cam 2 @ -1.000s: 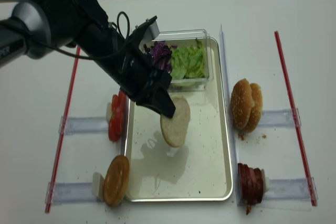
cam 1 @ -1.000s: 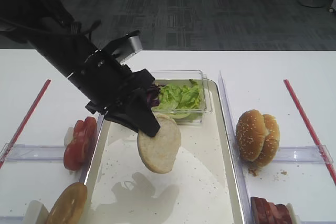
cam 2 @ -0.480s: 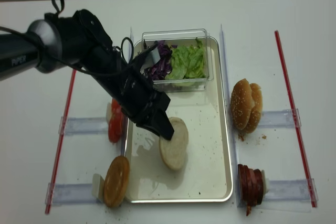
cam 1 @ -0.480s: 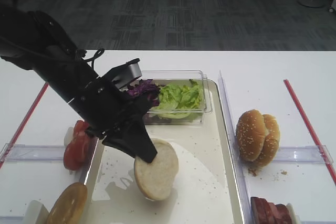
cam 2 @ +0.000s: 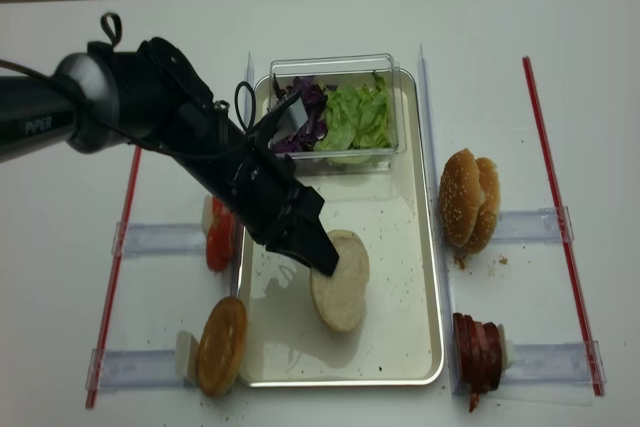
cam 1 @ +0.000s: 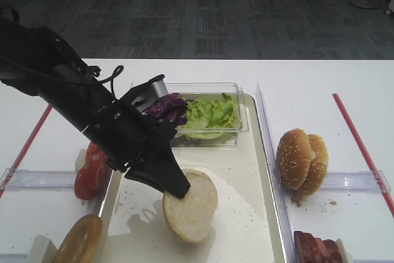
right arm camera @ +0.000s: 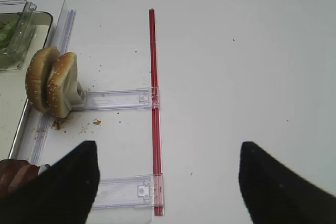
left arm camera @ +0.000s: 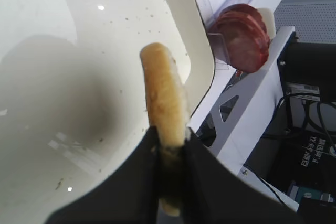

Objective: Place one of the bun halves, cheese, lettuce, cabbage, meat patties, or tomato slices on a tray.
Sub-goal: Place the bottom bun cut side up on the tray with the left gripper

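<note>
The black left gripper [cam 1: 175,186] pinches the round, pale-faced, golden-crusted bun half [cam 1: 192,206] by its edge, holding it tilted low over the long cream tray with a metallic rim [cam 1: 266,170], likely so it can be laid flat. The right gripper [right arm camera: 165,182] hangs over bare table with its 2 fingers spread, holding nothing.
</note>
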`<state>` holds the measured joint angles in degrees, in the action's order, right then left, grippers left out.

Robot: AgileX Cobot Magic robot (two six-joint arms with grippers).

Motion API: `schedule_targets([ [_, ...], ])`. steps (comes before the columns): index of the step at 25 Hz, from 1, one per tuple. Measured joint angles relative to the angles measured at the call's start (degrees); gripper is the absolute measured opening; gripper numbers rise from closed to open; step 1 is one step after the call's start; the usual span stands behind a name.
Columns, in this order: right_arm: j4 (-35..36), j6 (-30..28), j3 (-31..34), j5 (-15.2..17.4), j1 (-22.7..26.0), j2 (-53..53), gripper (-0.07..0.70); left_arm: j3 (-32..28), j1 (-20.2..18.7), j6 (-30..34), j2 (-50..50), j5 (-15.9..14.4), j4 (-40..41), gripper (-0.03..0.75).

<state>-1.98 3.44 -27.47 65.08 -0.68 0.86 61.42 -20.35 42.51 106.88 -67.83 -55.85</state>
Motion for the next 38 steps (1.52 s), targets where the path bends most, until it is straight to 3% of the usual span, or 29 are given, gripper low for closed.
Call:
schedule_targets([
  [18,0.0,0.0,0.0,0.0,0.0,0.0,0.571,-0.1,4.5,3.1,3.3,0.6,-4.3,0.052],
  [38,0.0,0.0,0.0,0.0,0.0,0.0,0.571,-0.1,4.5,3.2,6.6,0.7,-5.8,0.052],
])
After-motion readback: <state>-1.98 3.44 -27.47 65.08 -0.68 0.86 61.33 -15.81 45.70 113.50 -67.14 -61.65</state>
